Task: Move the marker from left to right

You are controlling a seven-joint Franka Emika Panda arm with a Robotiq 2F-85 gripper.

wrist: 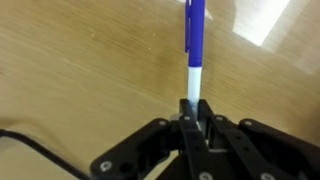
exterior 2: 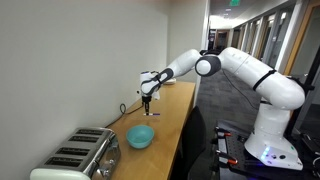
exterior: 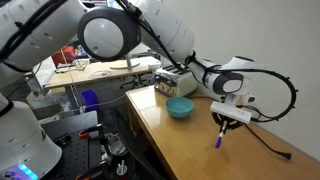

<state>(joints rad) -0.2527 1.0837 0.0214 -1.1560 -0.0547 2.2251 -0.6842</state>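
The marker is a thin purple-blue stick with a white end. My gripper is shut on its white end, and the blue part points sideways above the wooden table. In an exterior view the marker sticks out sideways from the gripper, its tip above the tabletop, to the right of the teal bowl. In the other exterior view the gripper holds the marker over the table beyond the bowl.
A silver toaster stands at the near end of the wooden counter, also seen at the back. A black cable trails across the table by the gripper, and shows in the wrist view.
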